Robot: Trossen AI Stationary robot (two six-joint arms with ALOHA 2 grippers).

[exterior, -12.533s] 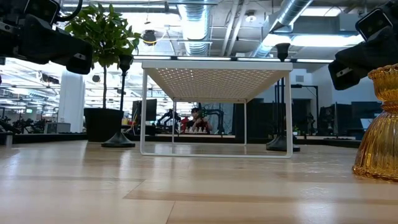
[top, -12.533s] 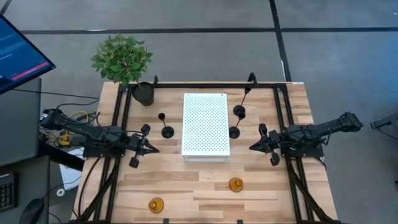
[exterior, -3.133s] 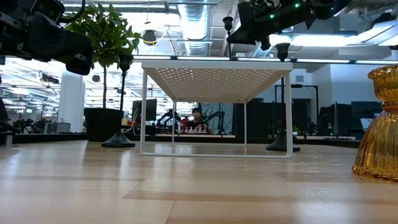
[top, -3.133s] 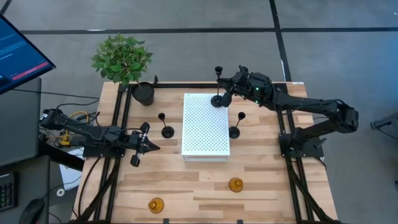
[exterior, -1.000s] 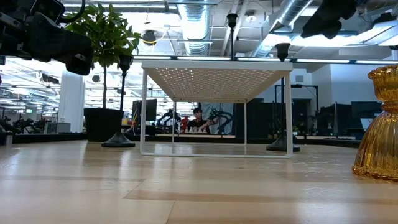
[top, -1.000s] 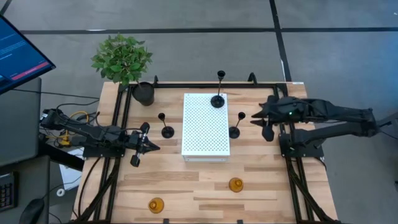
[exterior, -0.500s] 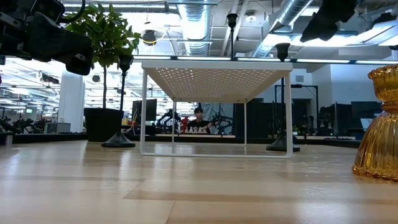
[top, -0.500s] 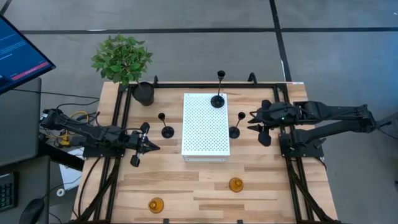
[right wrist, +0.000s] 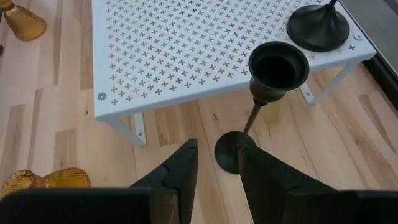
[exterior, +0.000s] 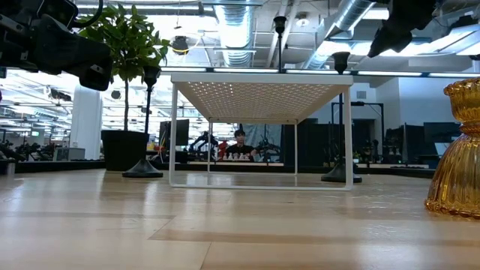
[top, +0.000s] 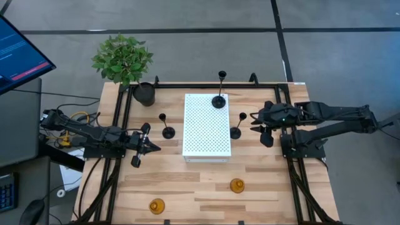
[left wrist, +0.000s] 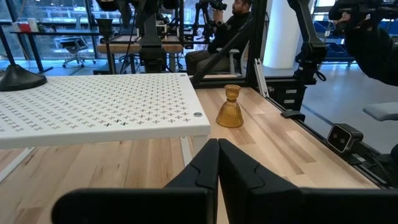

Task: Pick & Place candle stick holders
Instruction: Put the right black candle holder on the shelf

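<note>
A white perforated rack [top: 206,125] stands mid-table. One black candle stick holder [top: 219,100] stands by its disc base on the rack's far right corner. A second [top: 236,131] stands on the table right of the rack, and a third [top: 168,132] stands left of it. Two amber holders [top: 237,185] [top: 156,205] stand near the front edge. My right gripper [top: 252,122] is open just right of the second holder. In the right wrist view its fingers [right wrist: 183,168] stand on either side of that holder's base [right wrist: 229,151], below its cup [right wrist: 278,67]. My left gripper [top: 147,147] is shut and empty left of the rack.
A black plant pot [top: 144,94] with green leaves stands at the table's far left corner. Black frame rails [top: 122,119] run along the left, right and far sides. Bare wood lies between the rack and the amber holders.
My right gripper is still beside the black holder right of the rack, and stays open. The holder on the rack stood on the table earlier.
</note>
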